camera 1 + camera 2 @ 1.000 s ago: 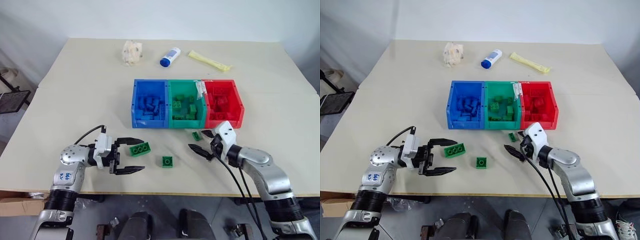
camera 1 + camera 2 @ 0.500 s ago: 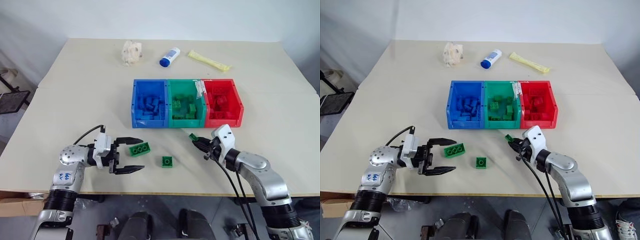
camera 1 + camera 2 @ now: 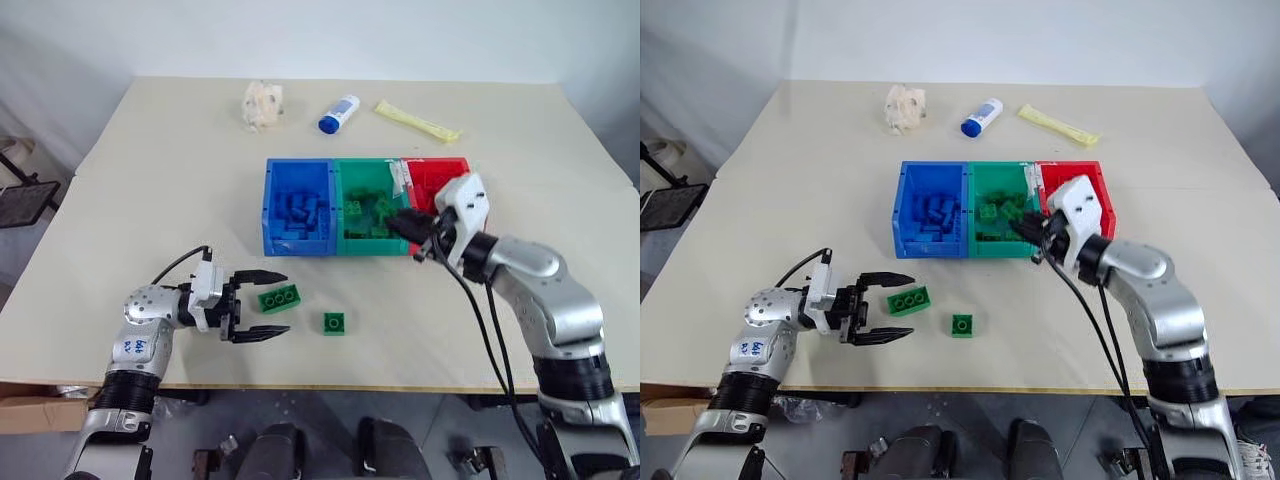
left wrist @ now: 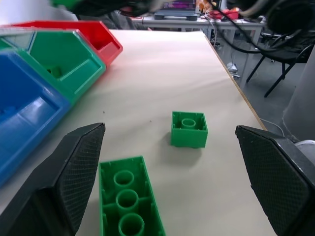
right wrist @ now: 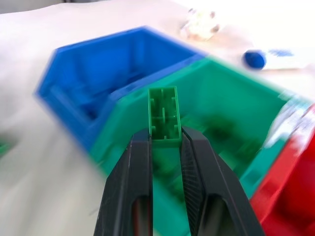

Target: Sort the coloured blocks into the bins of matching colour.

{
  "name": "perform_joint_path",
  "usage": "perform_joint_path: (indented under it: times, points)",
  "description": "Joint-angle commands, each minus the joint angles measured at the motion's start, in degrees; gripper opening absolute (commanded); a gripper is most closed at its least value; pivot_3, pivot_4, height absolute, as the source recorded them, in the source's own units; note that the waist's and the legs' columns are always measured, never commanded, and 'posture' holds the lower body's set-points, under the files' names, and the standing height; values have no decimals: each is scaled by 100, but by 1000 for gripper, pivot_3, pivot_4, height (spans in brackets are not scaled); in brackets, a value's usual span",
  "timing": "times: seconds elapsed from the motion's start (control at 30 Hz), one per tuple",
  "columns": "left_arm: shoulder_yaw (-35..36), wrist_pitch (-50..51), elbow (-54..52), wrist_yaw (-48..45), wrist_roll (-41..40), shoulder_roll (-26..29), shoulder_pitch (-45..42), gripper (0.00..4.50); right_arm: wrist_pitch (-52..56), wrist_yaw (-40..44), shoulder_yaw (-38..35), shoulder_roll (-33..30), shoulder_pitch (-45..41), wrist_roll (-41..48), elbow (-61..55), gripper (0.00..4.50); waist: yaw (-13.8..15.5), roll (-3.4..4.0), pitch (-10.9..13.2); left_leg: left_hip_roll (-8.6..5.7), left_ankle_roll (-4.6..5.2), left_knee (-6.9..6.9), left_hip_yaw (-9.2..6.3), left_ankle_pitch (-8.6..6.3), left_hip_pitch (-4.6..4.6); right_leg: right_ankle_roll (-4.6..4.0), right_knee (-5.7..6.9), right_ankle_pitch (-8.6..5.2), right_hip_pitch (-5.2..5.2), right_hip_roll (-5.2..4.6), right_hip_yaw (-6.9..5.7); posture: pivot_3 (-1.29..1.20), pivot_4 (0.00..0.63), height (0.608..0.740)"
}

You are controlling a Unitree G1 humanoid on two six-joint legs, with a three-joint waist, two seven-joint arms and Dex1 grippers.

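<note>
My right gripper (image 5: pixel 165 140) is shut on a small green block (image 5: pixel 164 117) and holds it in the air by the near right corner of the green bin (image 3: pixel 372 245). That bin stands between the blue bin (image 3: pixel 295 243) and the red bin (image 3: pixel 436 163); all three hold blocks of their own colour. My left gripper (image 3: pixel 284 303) stands open, level over the table. A long green block (image 3: pixel 279 298) lies between its fingers, nearer the far one. A small square green block (image 3: pixel 335 322) lies just right of it.
A white-and-blue bottle (image 3: pixel 340 113), a crumpled wrapper (image 3: pixel 264 103) and a yellow packet (image 3: pixel 417 120) lie at the back of the table (image 3: pixel 150 200). The table's near edge runs just below my left gripper. My right arm covers part of the red bin.
My right gripper has shut on the small green block in front of the bins and lifted it up to the green bin. The left gripper has stayed in place.
</note>
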Motion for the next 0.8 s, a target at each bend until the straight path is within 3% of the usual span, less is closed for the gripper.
perform_joint_path:
  times: [0.03, 0.37, 0.8]
  points:
    - [55, -145, 122, -77, 0, 7, -124, 4500, -311, 107, 62, -36, -445, -255, 546, 1129, -9, 0, 0, -2, 2, -1, 1, 1, 0, 0, 0, 0, -1, -1, -4, 0, 150, 740]
    - [75, -205, 273, -154, -4, 39, -228, 4500, -364, 774, 68, -428, -366, -222, 340, 4474, -31, 0, 0, -3, 3, -8, -1, 2, 0, 0, 3, 0, -2, -3, -14, 0, 150, 740]
    - [238, -170, 340, -222, -27, 328, -221, 4500, -49, 2524, -633, -2104, 1380, 693, -835, 4474, 30, -2, 1, 0, 4, -4, 1, 1, -2, 0, -12, 0, 8, -7, -8, 0, 150, 740]
